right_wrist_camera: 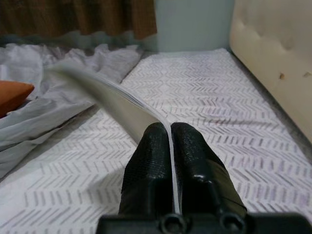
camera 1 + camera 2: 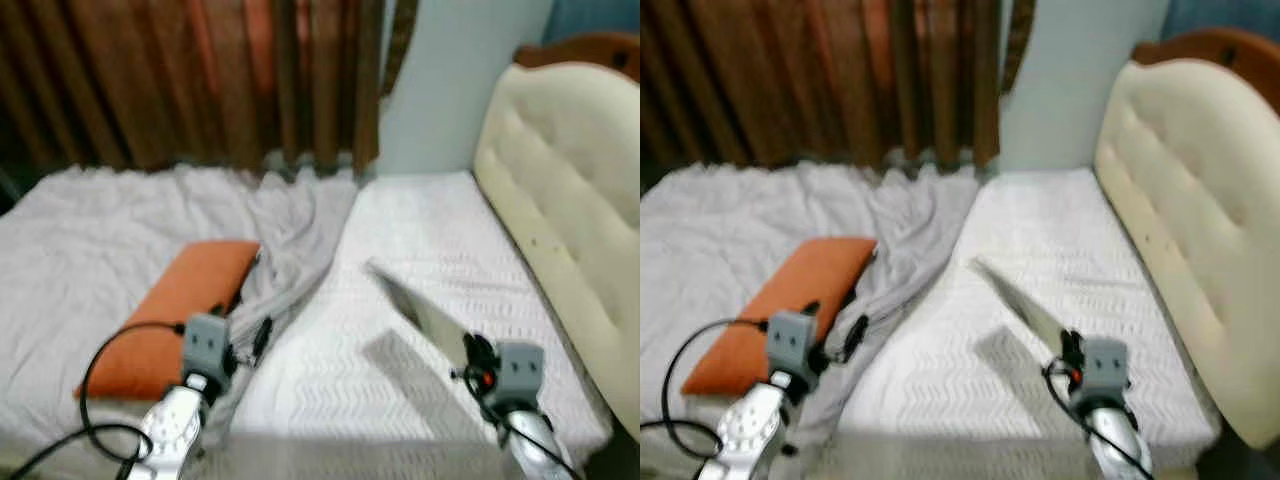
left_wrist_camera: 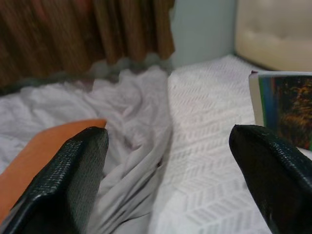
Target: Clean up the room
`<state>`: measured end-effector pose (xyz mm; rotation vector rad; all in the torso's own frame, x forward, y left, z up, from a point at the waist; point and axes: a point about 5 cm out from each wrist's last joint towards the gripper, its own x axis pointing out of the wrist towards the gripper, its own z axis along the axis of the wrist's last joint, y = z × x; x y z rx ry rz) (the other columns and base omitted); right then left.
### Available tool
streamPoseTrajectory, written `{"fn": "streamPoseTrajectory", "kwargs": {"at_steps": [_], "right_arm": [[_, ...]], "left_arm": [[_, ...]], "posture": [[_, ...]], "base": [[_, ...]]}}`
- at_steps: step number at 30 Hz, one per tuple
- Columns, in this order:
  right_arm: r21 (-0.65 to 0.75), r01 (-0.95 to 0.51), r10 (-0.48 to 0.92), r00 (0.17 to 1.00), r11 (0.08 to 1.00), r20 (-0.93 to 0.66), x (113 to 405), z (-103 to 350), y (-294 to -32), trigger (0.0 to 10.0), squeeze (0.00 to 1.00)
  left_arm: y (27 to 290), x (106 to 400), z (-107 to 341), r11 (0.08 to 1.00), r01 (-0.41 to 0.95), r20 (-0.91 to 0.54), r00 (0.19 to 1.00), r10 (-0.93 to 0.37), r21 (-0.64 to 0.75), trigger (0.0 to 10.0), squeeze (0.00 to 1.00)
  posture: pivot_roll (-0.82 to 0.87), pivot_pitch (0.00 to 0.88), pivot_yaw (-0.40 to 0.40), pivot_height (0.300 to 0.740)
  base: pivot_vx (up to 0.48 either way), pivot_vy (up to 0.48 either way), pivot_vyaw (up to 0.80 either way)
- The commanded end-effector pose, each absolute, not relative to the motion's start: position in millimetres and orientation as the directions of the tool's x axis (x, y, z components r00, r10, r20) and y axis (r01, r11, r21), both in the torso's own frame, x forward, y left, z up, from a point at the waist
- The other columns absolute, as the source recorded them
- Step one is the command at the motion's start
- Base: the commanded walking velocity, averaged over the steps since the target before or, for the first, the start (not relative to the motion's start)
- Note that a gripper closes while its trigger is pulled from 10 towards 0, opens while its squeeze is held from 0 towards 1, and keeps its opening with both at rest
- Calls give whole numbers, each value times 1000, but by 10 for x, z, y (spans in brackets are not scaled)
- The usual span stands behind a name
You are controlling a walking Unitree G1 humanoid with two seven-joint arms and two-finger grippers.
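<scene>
My right gripper [image 1: 169, 132] is shut on the edge of a thin book [image 1: 105, 95], which it holds above the white bed [image 2: 440, 225]; the book [image 2: 412, 308] slants up and away from the wrist. The book's cover [image 3: 283, 108] has a dark picture on it in the left wrist view. My left gripper [image 3: 168, 137] is open with nothing between its fingers [image 3: 73, 180], high over the crumpled grey blanket [image 2: 292, 240]. It is beside an orange pillow [image 2: 180, 308] that lies on the bed's left half.
A cream padded headboard [image 2: 572, 190] runs along the right side of the bed. Brown curtains [image 2: 200, 80] hang behind the bed, with a pale wall [image 2: 445, 80] beside them. A black cable [image 2: 95, 385] loops off my left arm.
</scene>
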<state>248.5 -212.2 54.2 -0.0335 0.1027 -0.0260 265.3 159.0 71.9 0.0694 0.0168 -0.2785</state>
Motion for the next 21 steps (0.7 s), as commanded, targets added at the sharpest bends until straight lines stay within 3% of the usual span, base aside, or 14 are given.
{"fn": "streamPoseTrajectory", "kwargs": {"at_steps": [1, 4, 11, 21], "right_arm": [[-37, 51, -54, 996, 998, -71, 2487, 604, -2197, 0, 0], [-37, 46, -49, 996, 998, -76, 2487, 595, -2182, 0, 0], [-42, 39, -43, 994, 998, -99, 2489, 570, -2162, 0, 0], [-3, -18, 18, 995, 1000, -94, 2577, 603, -2057, 0, 0]], "left_arm": [[1478, 2681, 745, 946, 320, -21, 947, -320, 58, 10000, 0], [1469, 2685, 747, 943, 329, -22, 944, -328, 56, 10000, 0], [1429, 2716, 732, 933, 354, -42, 935, -351, 70, 10000, 0], [1350, 2674, 731, 928, 368, -34, 930, -366, 56, 10000, 0]], "posture": [[-43, 8, 32, 740], [-44, 11, 33, 740], [-53, 25, 37, 740], [-49, 39, 30, 740]], "base": [[454, 0, 0], [454, 0, 0], [454, 0, -800], [0, 0, -74]]}}
